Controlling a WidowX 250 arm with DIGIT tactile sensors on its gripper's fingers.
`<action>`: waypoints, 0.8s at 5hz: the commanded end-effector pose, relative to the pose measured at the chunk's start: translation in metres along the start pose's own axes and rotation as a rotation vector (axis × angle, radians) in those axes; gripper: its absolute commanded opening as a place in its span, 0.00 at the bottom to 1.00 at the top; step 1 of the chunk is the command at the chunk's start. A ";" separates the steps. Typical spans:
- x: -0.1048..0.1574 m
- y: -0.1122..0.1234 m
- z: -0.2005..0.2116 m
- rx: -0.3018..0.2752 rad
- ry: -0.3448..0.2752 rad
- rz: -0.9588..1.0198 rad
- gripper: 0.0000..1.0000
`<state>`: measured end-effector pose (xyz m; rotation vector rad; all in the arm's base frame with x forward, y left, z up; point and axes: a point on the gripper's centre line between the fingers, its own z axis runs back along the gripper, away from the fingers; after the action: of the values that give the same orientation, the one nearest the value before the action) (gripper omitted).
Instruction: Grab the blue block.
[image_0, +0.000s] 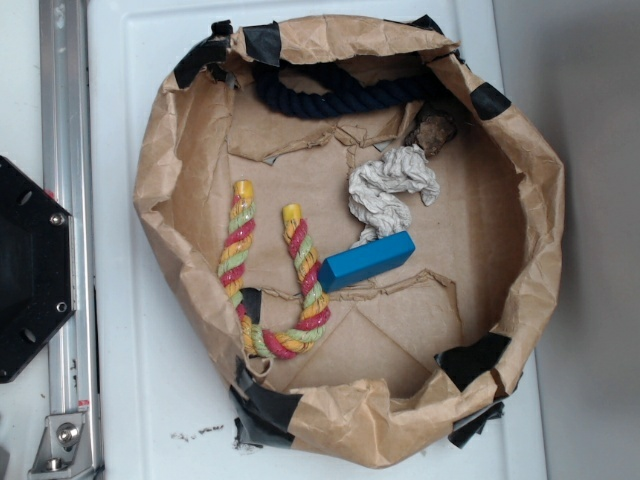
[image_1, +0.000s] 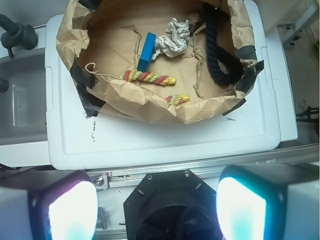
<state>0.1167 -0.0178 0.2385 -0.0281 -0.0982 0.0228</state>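
Note:
The blue block (image_0: 366, 260) lies flat on the brown paper floor of a crumpled paper basket (image_0: 175, 240), between a multicoloured U-shaped rope (image_0: 275, 280) and a white knotted rag (image_0: 392, 190). In the wrist view the blue block (image_1: 147, 51) shows far ahead inside the basket (image_1: 165, 107). My gripper (image_1: 157, 207) is out of the exterior view. In the wrist view it hangs high above the black robot base, well short of the basket, with its two glowing pads (image_1: 70, 210) wide apart and nothing between them.
A dark navy thick rope (image_0: 330, 95) curls along the basket's far wall, with a brown lump (image_0: 432, 125) beside it. The basket sits on a white lid (image_0: 120, 380). A metal rail (image_0: 62, 200) and the black robot base (image_0: 25, 270) lie to the left.

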 end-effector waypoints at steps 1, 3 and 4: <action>0.000 0.000 0.000 0.000 0.000 0.000 1.00; 0.095 0.007 -0.054 -0.014 0.056 0.195 1.00; 0.120 0.022 -0.093 -0.103 0.114 0.227 1.00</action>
<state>0.2411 0.0011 0.1433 -0.1298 0.0700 0.2248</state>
